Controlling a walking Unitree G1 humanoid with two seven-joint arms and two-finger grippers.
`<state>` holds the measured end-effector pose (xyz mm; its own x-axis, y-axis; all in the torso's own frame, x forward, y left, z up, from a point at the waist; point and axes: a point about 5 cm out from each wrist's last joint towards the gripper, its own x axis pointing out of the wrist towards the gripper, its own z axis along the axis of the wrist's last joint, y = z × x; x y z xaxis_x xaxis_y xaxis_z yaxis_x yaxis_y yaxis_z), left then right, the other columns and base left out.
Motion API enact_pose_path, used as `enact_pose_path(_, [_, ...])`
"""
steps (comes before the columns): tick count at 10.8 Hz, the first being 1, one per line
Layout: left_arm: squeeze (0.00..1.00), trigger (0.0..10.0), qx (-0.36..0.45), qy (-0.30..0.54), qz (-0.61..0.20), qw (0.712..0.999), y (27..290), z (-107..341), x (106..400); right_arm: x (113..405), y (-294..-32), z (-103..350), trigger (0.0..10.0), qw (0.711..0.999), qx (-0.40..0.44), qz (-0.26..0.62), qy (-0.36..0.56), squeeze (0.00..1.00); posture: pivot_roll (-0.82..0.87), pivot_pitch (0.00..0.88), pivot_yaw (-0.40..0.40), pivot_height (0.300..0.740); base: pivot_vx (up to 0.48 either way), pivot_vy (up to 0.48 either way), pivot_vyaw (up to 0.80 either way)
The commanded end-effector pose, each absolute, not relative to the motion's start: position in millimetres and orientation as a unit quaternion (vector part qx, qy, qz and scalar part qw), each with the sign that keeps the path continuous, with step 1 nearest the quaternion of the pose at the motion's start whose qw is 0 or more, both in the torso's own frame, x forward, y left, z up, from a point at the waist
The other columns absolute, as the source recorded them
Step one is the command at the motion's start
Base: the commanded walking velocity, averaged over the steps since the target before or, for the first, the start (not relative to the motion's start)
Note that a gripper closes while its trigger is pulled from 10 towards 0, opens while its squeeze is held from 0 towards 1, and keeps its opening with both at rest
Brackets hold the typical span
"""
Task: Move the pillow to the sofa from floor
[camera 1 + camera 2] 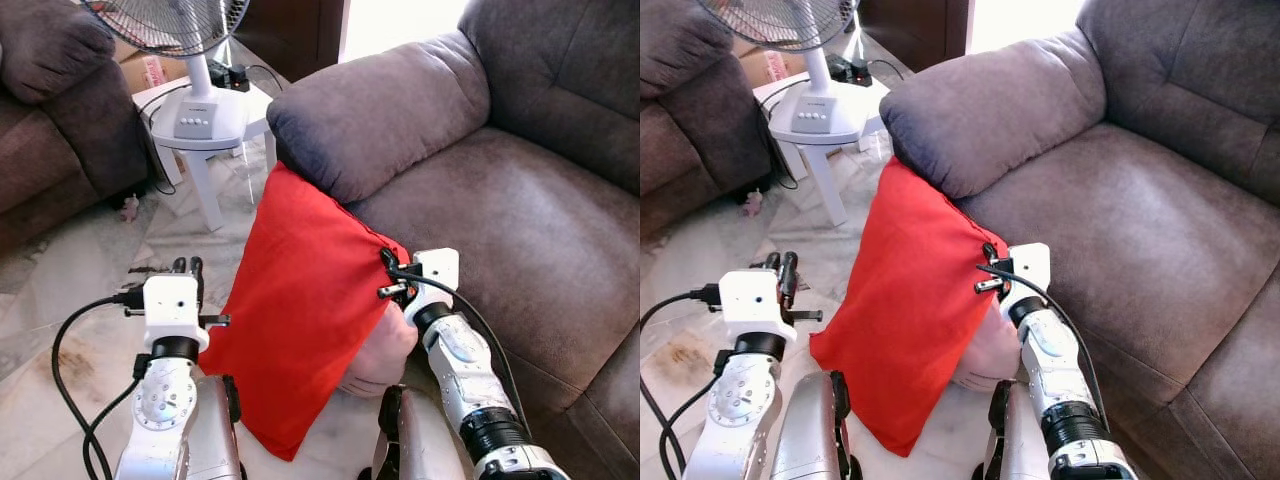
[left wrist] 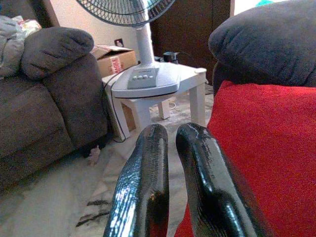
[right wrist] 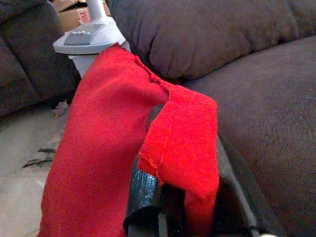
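I see the red pillow (image 1: 300,320) standing on edge against the front of the sofa (image 1: 520,230), its top corner in front of the sofa's armrest (image 1: 375,110) and its bottom corner down by the floor (image 1: 70,290) between my two arms. It is not on the seat.

My right gripper (image 1: 388,262) is at the pillow's right edge, just below the front of the seat. In the right wrist view its fingers (image 3: 143,192) are closed on a fold of the red cloth, which drapes over them, so I read it as pinching the pillow's corner.

My left gripper (image 1: 187,266) is raised just left of the pillow, not touching it as far as I can tell. In the left wrist view its fingers (image 2: 148,187) sit narrow, nearly together with a thin gap, and hold nothing; the pillow's red face lies right beside them.

Far left, a fan (image 1: 195,60) stands on a small white table (image 1: 215,150), with a cardboard box (image 2: 113,58) behind it. A second dark couch (image 1: 55,110) is at the far left.
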<state>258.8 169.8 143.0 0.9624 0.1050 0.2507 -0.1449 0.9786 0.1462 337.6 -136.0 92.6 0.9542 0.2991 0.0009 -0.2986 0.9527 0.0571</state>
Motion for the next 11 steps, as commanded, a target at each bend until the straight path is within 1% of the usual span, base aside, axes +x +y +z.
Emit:
enact_pose_path(1, [0.00, 10.0, 0.094, -0.130, 0.064, 0.985, 168.7, 144.9, 257.3, 342.9, -141.8, 114.7, 10.0, 0.989, 0.037, 0.136, -0.047, 0.00, 0.15, 0.097, -0.069, 0.580, 0.000, 0.000, 0.00])
enact_pose_path(4, [0.00, 10.0, 0.095, -0.133, 0.064, 0.984, 169.7, 146.9, 257.9, 343.3, -137.3, 115.2, 10.0, 0.988, 0.040, 0.144, -0.046, 0.00, 0.15, 0.090, -0.069, 0.630, 0.000, 0.000, 0.00])
enact_pose_path(5, [0.00, 10.0, 0.096, -0.136, 0.065, 0.984, 170.8, 148.7, 258.7, 344.0, -135.3, 115.9, 10.0, 0.987, 0.041, 0.146, -0.047, 0.00, 0.16, 0.091, -0.069, 0.655, 0.000, 0.000, 0.00])
enact_pose_path(9, [0.00, 10.0, 0.098, -0.151, 0.068, 0.981, 174.1, 157.5, 259.9, 345.8, -135.4, 117.7, 10.0, 0.987, 0.045, 0.146, -0.046, 0.00, 0.16, 0.102, -0.067, 0.725, 0.000, 0.000, 0.00])
enact_pose_path(10, [0.00, 10.0, 0.098, -0.153, 0.070, 0.981, 175.8, 159.4, 260.4, 346.9, -135.4, 119.1, 10.0, 0.987, 0.046, 0.146, -0.047, 0.00, 0.16, 0.104, -0.067, 0.740, 0.000, 0.000, 0.00])
enact_pose_path(11, [0.00, 10.0, 0.099, -0.153, 0.071, 0.981, 176.3, 159.6, 260.7, 347.5, -135.1, 119.9, 10.0, 0.987, 0.046, 0.146, -0.048, 0.00, 0.17, 0.104, -0.066, 0.740, 0.000, 0.000, 0.00])
